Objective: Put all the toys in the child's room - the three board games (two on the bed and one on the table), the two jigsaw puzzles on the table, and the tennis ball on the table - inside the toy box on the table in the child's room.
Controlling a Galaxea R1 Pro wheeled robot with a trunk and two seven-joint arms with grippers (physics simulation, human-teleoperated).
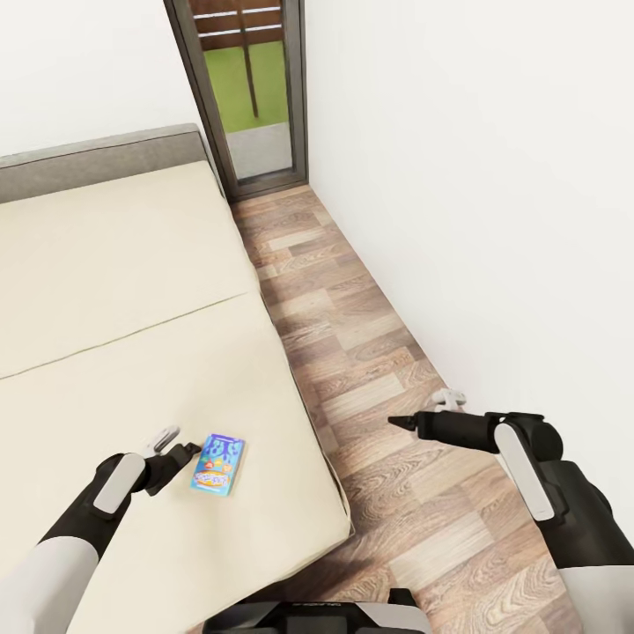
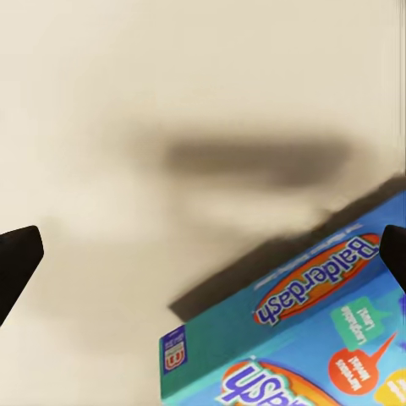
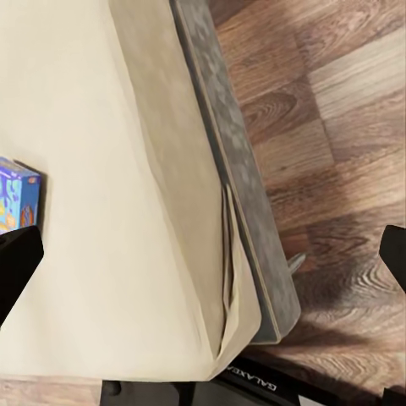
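The board game (image 1: 218,464) lies flat on the bed (image 1: 132,291) near its floor-side edge. Your left gripper (image 1: 180,447), fingers spread, sits just beside it at 9 o'clock. Centre the box between both fingers before closing. Right gripper (image 1: 421,412) hangs released over the floor (image 1: 352,308).

Board game (image 1: 217,465) lying flat on the bed (image 1: 132,352) near its right edge, left gripper (image 1: 182,451) just beside the game's left side, right gripper (image 1: 407,423) over the floor (image 1: 370,379) right of the bed, door (image 1: 251,88) behind, wall (image 1: 493,194) at right.
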